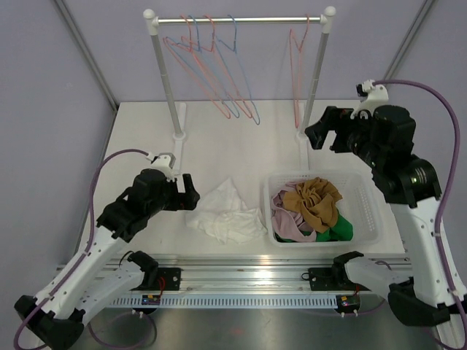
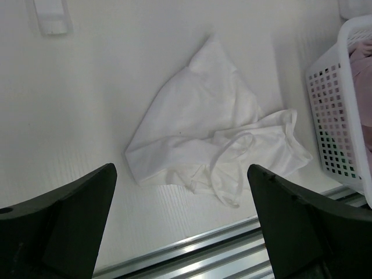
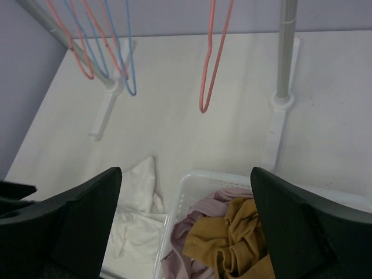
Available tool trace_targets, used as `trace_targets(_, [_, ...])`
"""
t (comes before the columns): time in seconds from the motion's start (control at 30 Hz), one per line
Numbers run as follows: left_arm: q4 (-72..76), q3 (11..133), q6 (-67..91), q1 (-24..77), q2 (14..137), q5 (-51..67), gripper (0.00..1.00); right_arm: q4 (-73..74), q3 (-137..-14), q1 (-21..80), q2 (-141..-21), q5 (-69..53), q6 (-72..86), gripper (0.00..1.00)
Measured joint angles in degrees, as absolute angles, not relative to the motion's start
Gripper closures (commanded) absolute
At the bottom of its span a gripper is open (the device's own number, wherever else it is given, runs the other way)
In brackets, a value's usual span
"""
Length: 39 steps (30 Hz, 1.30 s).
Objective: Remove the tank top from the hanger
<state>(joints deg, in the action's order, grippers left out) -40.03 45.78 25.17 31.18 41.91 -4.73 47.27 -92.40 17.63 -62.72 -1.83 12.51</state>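
The white tank top (image 1: 225,213) lies crumpled on the table (image 1: 146,138), clear of the rack, one thin strap looped at its near edge in the left wrist view (image 2: 215,145); the left gripper (image 1: 188,191) hovers at its 9 o'clock, fingers wide apart with nothing between them, black fingertips (image 2: 64,226) framing the cloth from above; at the garment's 3 o'clock, just beside it, stands a white perforated laundry basket (image 1: 368,219) holding a mustard garment (image 1: 314,200) on top, a mauve one (image 1: 288,219) at its 9 o'clock and a green one (image 1: 339,230) mostly buried at 5 o'clock; the right gripper (image 1: 326,135) hangs in the air at the basket's 12 o'clock, fingers likewise spread and gripping nothing; at the table's 12 o'clock stands the clothes rack (image 1: 237,19), carrying a cluster of pink and blue wire hangers (image 1: 219,80) and, towards 3 o'clock along the bar, a lone pink hanger (image 1: 298,65); the right wrist view shows a large part of the tank top (image 3: 136,209), the rest cut off by the basket rim (image 3: 192,177) and its own finger; the left wrist view crops the basket (image 2: 343,116) at the frame's 3 o'clock edge.
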Motion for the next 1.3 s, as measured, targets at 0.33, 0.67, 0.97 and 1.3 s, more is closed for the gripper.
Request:
trace_targets(0.33, [-36.18,45.76,28.64,41.19,56.93,-7.92,0.01,42.11,-78.17,17.63,-46.02,-13.37,16.51,0.00])
trace_targets(0.67, [-28.45,48.40,28.58,49.98,82.59,-8.19,0.01,41.80,-72.79,17.63,-38.46,-18.74,19.20,0.01])
trace_targets(0.97, [-25.63,51.66,29.21,54.54,93.01,-11.33,0.88,41.85,-72.10,17.63,-36.47,-20.69,19.44,0.00])
trace_targets(1.3, [-28.21,51.64,30.28,55.07,86.08,-15.77,1.00,43.05,-72.12,17.63,-35.24,-20.58,19.03,0.00])
